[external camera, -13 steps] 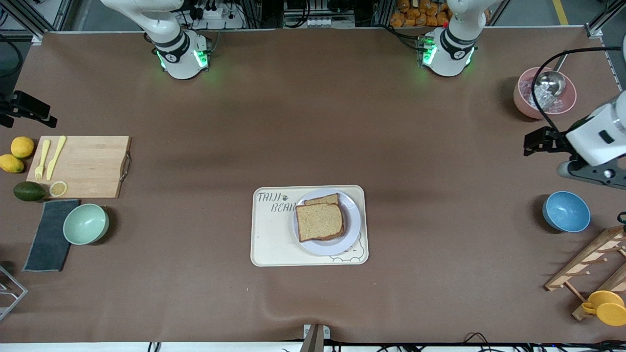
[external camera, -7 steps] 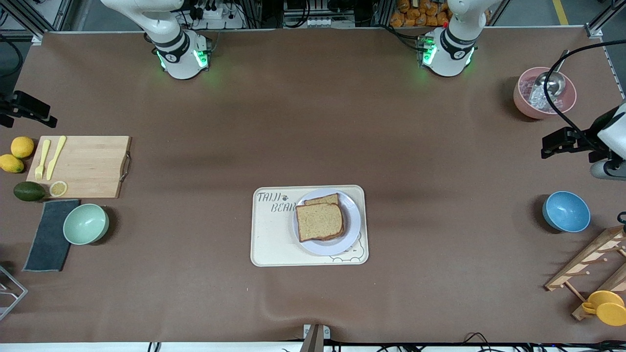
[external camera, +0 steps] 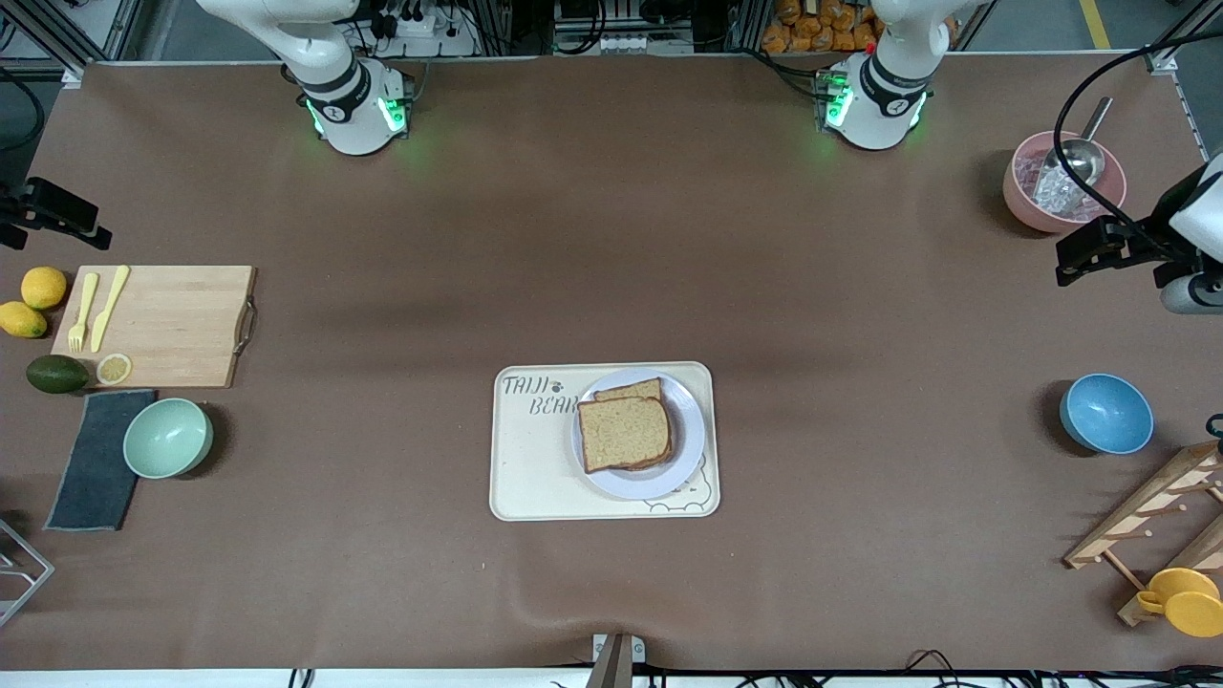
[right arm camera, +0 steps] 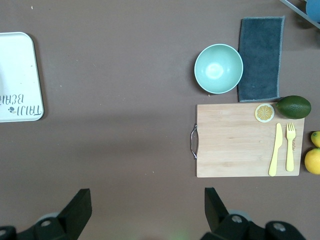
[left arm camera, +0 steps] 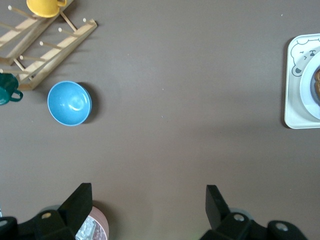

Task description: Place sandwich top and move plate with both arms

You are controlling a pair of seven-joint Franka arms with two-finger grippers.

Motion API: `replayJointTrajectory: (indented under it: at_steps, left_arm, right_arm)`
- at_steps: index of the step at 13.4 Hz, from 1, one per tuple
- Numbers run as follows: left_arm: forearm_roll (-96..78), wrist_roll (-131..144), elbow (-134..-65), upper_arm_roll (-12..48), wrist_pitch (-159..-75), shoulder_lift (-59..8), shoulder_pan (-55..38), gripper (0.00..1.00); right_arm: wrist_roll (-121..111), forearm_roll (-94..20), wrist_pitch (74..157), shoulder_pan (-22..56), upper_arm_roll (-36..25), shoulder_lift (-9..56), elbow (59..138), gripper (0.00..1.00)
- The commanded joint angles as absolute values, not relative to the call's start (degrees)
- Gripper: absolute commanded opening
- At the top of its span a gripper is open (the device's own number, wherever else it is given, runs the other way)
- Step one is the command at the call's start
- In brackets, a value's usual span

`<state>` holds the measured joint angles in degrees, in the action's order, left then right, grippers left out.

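The sandwich top, a speckled brown bread slice, lies on another slice on the pale plate. The plate rests on the cream bear tray mid-table. The plate's rim and the tray show at the edge of the left wrist view. Only the tray shows in the right wrist view. My left gripper is open and empty, up beside the pink bowl. My right gripper is open and empty, up near the cutting board and waits.
At the right arm's end are the cutting board with a yellow knife and fork, lemons, an avocado, a mint bowl and a grey cloth. At the left arm's end are a blue bowl and a wooden rack.
My left gripper has risen and drawn back toward the left arm's end of the table, closer to the pink bowl. The right arm and the sandwich have not moved.
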<state>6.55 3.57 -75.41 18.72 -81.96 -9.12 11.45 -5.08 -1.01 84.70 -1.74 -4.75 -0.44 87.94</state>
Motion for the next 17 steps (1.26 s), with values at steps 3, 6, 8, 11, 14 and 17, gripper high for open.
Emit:
replayJointTrajectory:
  at_steps: [3,6,8,11,14,17]
  left_arm:
    - [1.8,3.1,-83.9,7.1,-83.4,-1.4,1.7,1.0]
    - [1.9,3.1,-88.4,4.1,-86.7,1.5,-0.9,1.0]
    - [2.4,3.6,-88.2,4.4,-86.4,1.2,-1.2,1.0]
    - [1.7,3.5,-88.2,4.7,-86.4,1.0,-1.3,1.0]
    - [1.1,3.6,-86.1,4.3,-84.4,-0.3,-1.9,1.0]
    - [1.2,3.9,-85.9,4.5,-84.4,-1.3,-1.9,1.0]
  right_arm:
    - [-5.4,-0.7,84.3,-1.4,-4.8,0.2,86.7,1.0]
    - [-5.4,-0.7,84.3,-1.4,-4.8,0.2,86.7,1.0]
    - [-5.4,-0.7,84.2,-1.4,-4.8,0.2,86.7,1.0]
    - [-5.4,-0.7,84.3,-1.4,-4.8,0.2,86.7,1.0]
    - [-5.4,-0.7,84.3,-1.4,-4.8,0.3,86.7,1.0]
    - [-5.4,-0.7,84.3,-1.4,-4.8,0.3,86.7,1.0]
